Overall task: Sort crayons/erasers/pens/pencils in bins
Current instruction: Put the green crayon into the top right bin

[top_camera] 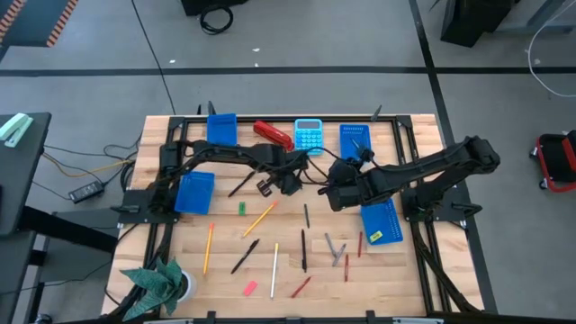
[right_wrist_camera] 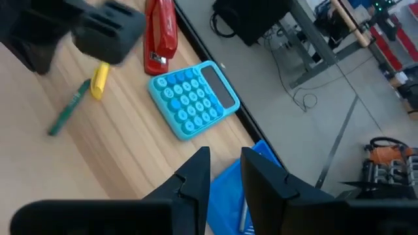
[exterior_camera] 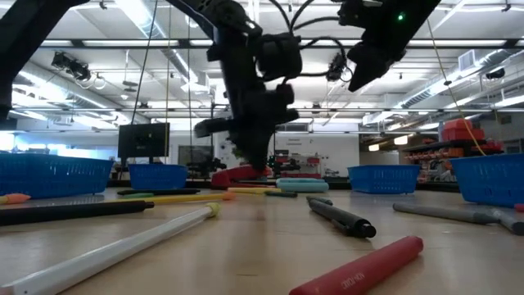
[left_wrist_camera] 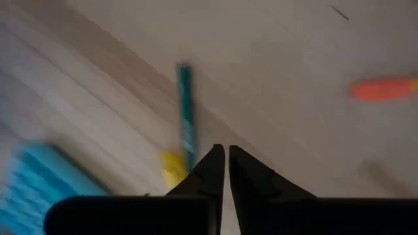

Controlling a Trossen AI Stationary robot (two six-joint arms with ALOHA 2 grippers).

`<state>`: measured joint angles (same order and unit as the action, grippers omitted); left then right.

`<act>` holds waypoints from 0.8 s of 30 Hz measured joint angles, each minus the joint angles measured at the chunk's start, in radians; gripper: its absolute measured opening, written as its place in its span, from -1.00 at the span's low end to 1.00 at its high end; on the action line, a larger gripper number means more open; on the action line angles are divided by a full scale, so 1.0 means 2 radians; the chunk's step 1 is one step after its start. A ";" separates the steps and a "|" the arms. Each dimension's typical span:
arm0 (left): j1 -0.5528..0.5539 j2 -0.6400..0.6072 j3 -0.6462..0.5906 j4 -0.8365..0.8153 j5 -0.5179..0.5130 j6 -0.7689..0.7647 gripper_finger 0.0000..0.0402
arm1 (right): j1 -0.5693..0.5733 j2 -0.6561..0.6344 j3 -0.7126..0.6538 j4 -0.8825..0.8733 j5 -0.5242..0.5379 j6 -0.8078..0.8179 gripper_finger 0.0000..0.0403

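Left tool (left_wrist_camera: pixel 225 160) nearly shut on nothing, beside green stick (left_wrist_camera: pixel 185 114). Right tool (right_wrist_camera: pixel 225 171) part-open, empty, over far bin (top_camera: pixel 355 139). Most pencils (top_camera: pixel 259 219), pens (top_camera: pixel 245 256), crayons (top_camera: pixel 335 249) litter counter (top_camera: pixel 225 270); sorting barely begun.

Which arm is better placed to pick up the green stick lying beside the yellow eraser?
Left, probably. The left gripper hangs right over the green stick and yellow eraser, though shut with nothing between its fingers. The right gripper is open but farther off, over a blue bin.
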<state>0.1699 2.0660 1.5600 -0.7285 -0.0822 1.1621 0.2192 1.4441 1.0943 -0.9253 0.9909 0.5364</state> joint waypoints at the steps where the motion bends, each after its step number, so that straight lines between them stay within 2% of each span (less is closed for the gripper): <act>1: 0.004 0.004 0.009 0.010 0.006 0.003 -0.88 | 0.005 -0.006 0.000 0.000 0.001 0.000 -0.54; 7: 0.027 0.053 0.078 -0.005 0.028 -0.001 -0.96 | 0.037 -0.055 0.000 0.003 0.002 0.009 -0.54; 10: 0.027 0.080 0.116 -0.023 0.031 -0.008 -0.89 | 0.055 -0.076 0.000 0.003 0.002 0.021 -0.54; 17: 0.024 0.135 0.204 -0.153 0.064 -0.020 -0.70 | 0.099 -0.098 0.000 -0.001 0.001 0.041 -0.54; 24: 0.025 0.136 0.224 -0.141 0.075 -0.033 -0.60 | 0.119 -0.098 0.000 -0.008 0.003 0.041 -0.54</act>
<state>0.2203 2.3386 2.0090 -1.0109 0.0685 1.0954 0.4580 1.2474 1.0943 -0.9419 0.9974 0.6182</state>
